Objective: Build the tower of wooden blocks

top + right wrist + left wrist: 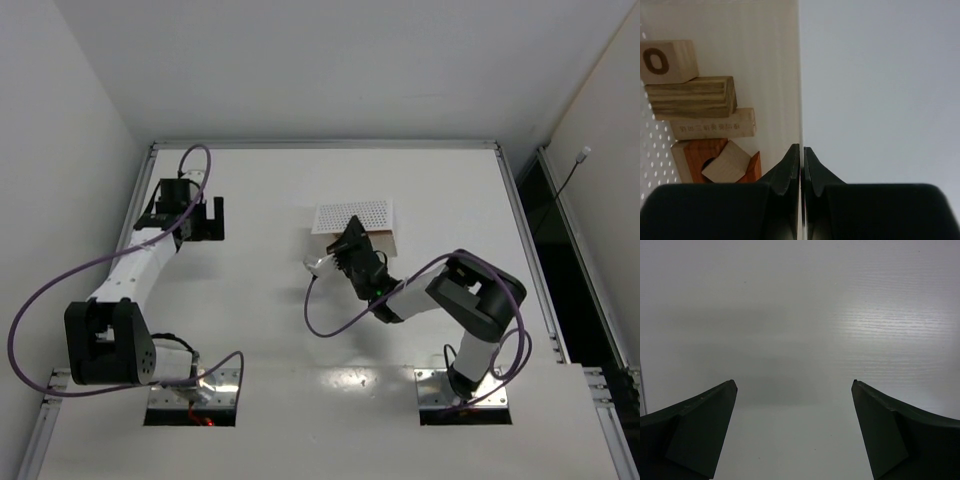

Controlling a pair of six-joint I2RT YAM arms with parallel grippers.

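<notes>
The white perforated bin holds grained wooden blocks, including one reddish arch. The right pincer pinches its wall; the left pincer gapes wide.

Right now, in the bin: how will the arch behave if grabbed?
The arch looks like solid wood: probably stiff and light. Flat faces suggest it won't roll. A pale cube sits in its opening and the bar seems to touch it, so pulling it from the bin will likely shift both.
</notes>
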